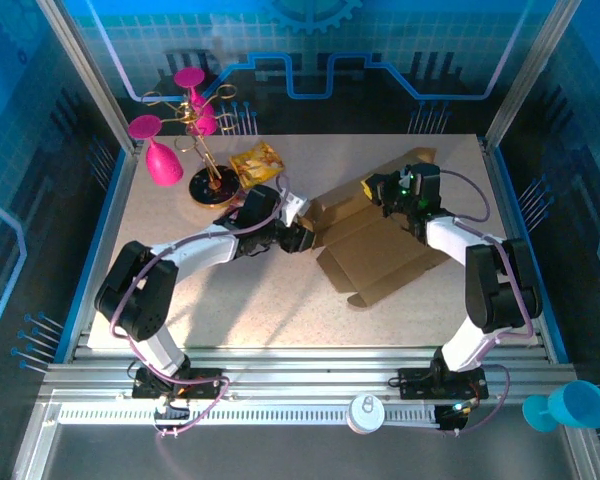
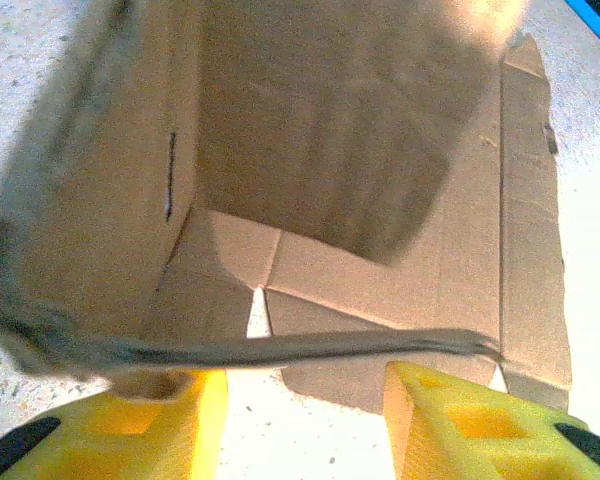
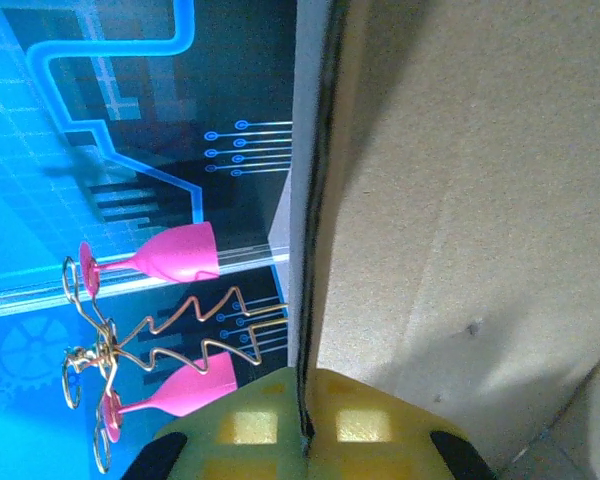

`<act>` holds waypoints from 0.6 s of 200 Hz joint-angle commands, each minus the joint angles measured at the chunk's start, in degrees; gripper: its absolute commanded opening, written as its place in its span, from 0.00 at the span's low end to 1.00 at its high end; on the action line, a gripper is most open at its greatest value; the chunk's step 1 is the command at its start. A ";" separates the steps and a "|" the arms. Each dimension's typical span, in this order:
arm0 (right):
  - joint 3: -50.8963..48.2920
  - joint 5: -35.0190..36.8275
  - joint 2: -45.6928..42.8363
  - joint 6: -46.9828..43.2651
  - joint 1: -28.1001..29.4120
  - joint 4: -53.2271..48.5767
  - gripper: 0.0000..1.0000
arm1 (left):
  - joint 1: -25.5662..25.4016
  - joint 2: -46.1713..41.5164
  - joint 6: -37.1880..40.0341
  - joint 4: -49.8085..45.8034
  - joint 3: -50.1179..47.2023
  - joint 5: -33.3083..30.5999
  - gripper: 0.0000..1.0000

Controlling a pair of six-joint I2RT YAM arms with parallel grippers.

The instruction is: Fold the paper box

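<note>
The paper box is a brown cardboard cut-out lying right of the table's middle, with its left and far flaps raised. My left gripper is at the box's left edge. In the left wrist view its yellow fingers stand apart, bare table shows between them, and a raised flap's edge of the paper box crosses just past the tips of the left gripper. My right gripper is at the far flap. In the right wrist view this right gripper is shut on the thin edge of the paper box.
A gold wire stand with pink glasses stands at the back left, with a yellow snack packet beside it. A blue cup sits off the table at the near right. Open tabletop lies in front of the box.
</note>
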 commanded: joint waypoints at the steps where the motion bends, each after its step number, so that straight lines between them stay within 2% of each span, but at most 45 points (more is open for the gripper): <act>1: 1.26 -3.09 0.34 -2.29 -1.16 -2.19 0.00 | 0.09 -3.36 5.83 5.13 -3.15 4.10 0.46; 27: 1.65 -3.96 0.30 -2.34 -1.27 -1.73 0.00 | 1.24 -4.31 5.68 10.70 -7.13 4.43 0.46; 65: 2.07 -4.07 0.19 -2.39 -1.27 -1.81 0.00 | 4.14 -5.28 6.51 12.64 -8.70 3.44 0.46; 99: 2.63 -4.30 0.85 -2.28 -1.21 -1.62 0.00 | 6.09 -5.15 8.24 10.59 -7.34 6.82 0.46; 120: 2.76 -4.58 0.96 -2.38 -1.32 -1.88 0.00 | 7.13 -6.32 8.35 8.63 -6.74 10.50 0.40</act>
